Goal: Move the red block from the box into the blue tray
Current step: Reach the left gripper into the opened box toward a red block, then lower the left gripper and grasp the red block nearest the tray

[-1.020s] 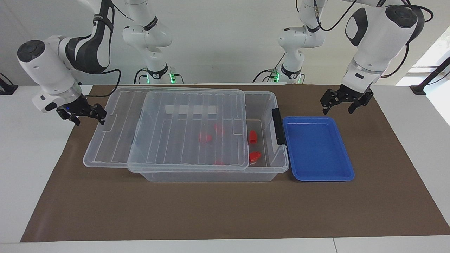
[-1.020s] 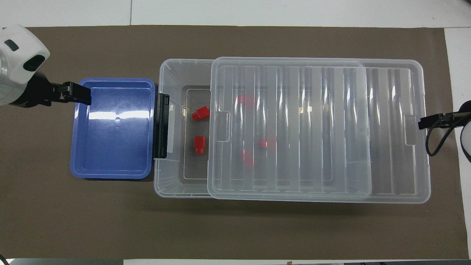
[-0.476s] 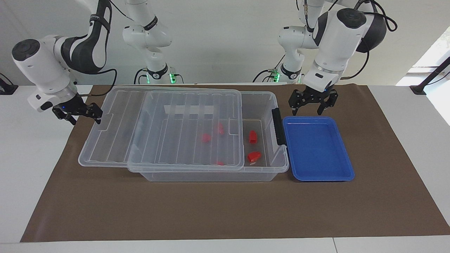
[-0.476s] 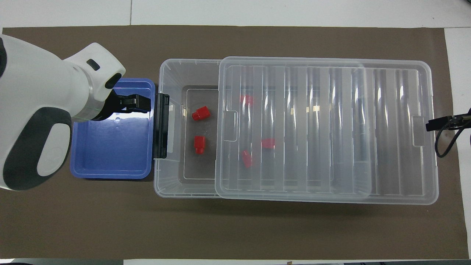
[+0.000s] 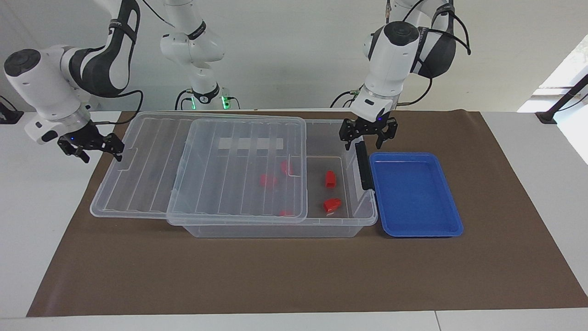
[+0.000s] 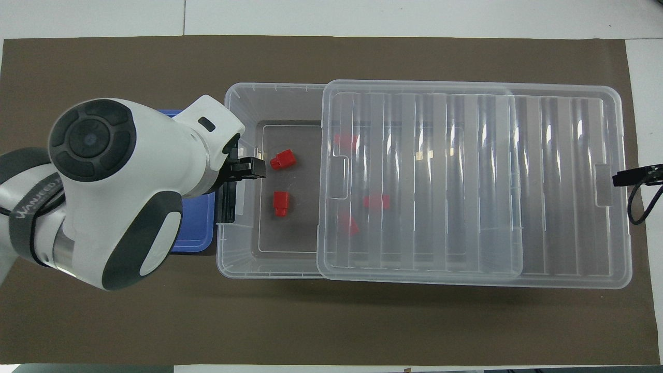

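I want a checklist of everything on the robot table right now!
Surface: brown mat on a white table.
Job's things: clear box, its lid slid toward the right arm's end; two red blocks uncovered, more under the lid; blue tray empty beside the box.
Clutter: nothing seen.
Grippers: left tool open over the box's black clip; right tool open by the lid's end.
Cables: black ones on both arms.
Surroundings: white wall.

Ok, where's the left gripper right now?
The left gripper is open, up over the box's black handle clip, at the uncovered end beside the blue tray.
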Robot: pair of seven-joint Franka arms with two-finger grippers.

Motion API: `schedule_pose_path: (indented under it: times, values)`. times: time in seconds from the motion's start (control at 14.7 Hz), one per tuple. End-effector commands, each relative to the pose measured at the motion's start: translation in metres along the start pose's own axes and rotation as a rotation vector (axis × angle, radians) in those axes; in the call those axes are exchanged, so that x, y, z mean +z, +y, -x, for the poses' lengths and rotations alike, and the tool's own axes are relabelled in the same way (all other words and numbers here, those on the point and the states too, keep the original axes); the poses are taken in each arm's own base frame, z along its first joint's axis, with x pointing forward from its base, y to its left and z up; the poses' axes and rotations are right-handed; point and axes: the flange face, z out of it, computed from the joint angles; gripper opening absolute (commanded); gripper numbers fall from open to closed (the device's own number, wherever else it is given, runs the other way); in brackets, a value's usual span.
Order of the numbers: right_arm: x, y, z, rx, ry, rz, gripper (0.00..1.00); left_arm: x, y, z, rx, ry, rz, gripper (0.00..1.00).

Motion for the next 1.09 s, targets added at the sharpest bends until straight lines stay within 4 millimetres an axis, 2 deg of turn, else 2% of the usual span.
schedule_pose_path:
  times: [0.0, 0.34, 0.54, 1.02]
  values:
    - [0.003, 0.010, 0.009, -0.028, 0.008, 0.014, 1.00, 0.019, 0.010, 0.012, -0.028, -0.013, -0.002, 1.00]
    - [0.004, 0.014, 0.010, -0.026, 0.005, 0.016, 1.00, 0.045, 0.039, 0.022, -0.053, -0.025, -0.006, 0.98]
    - [0.004, 0.014, 0.010, -0.026, 0.007, 0.016, 1.00, 0.071, 0.054, 0.025, -0.065, -0.031, -0.019, 0.98]
    - [0.001, 0.020, 0.012, -0.044, 0.002, 0.029, 1.00, 0.119, 0.060, 0.034, -0.046, -0.027, -0.021, 0.94]
